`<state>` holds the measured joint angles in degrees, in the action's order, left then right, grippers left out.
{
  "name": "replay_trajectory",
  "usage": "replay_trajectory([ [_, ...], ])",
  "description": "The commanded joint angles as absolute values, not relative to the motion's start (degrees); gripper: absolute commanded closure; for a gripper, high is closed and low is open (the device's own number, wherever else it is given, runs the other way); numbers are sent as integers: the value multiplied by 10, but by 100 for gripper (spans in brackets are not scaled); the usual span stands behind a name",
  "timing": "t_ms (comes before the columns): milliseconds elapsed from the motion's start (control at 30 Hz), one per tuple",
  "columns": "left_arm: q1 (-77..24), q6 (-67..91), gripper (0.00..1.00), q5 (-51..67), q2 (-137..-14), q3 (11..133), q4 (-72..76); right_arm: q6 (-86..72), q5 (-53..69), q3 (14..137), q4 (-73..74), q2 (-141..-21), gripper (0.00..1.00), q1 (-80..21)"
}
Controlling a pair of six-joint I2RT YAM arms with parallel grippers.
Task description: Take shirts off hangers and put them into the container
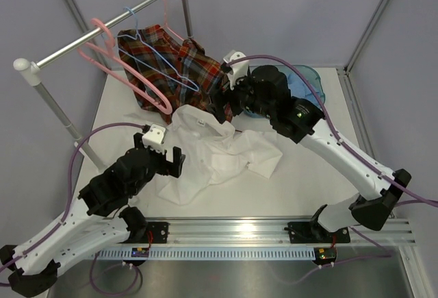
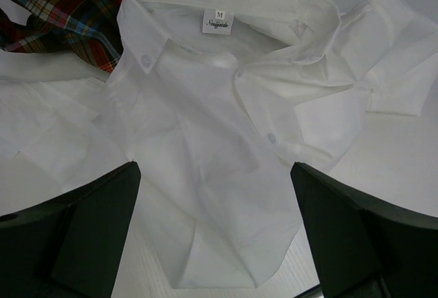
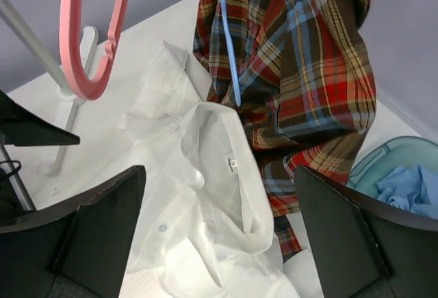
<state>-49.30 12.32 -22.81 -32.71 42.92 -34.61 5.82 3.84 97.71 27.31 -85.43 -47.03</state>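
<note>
Tabletop (image 1: 318, 171) holds the white shirt (image 3: 212, 195) just beneath the spread right hand (image 3: 219, 205).

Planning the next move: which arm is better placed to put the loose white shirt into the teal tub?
Probably right: the right gripper hangs open over the collar of the white shirt, with the container beside that arm. The left gripper is farther from it.

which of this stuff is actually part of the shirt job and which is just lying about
Part of the job:
white shirt
plaid shirt
blue shirt, lying in the teal tub
pink hangers
blue hanger

Just there:
metal clothes rail
table
</note>
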Motion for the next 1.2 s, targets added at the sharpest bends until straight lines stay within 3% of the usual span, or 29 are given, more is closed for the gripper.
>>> replay_trajectory([
  [0,-486,134,1,-243,-319,429,-330,7,-29,866,240,-835,1,-483],
  [267,-476,143,1,-259,-315,427,-330,-140,-111,718,143,-884,1,-561],
  [533,-473,145,1,-283,-300,422,-330,-265,-216,737,62,-1036,0,-621],
  [833,-472,145,1,-287,-294,420,-330,-363,-289,770,138,-1143,2,-627],
  [933,-471,143,1,-287,-295,419,-330,-375,-272,735,144,-1123,20,-627],
  [967,-471,143,1,-287,-295,419,-330,-379,-266,709,144,-1115,38,-627],
  [1033,-471,143,1,-287,-296,419,-330,-390,-266,682,154,-1083,61,-627],
  [1100,-471,143,1,-285,-296,419,-330,-400,-276,646,173,-1056,82,-626],
  [1167,-471,144,1,-284,-297,419,-330,-407,-283,608,182,-1007,96,-622],
])
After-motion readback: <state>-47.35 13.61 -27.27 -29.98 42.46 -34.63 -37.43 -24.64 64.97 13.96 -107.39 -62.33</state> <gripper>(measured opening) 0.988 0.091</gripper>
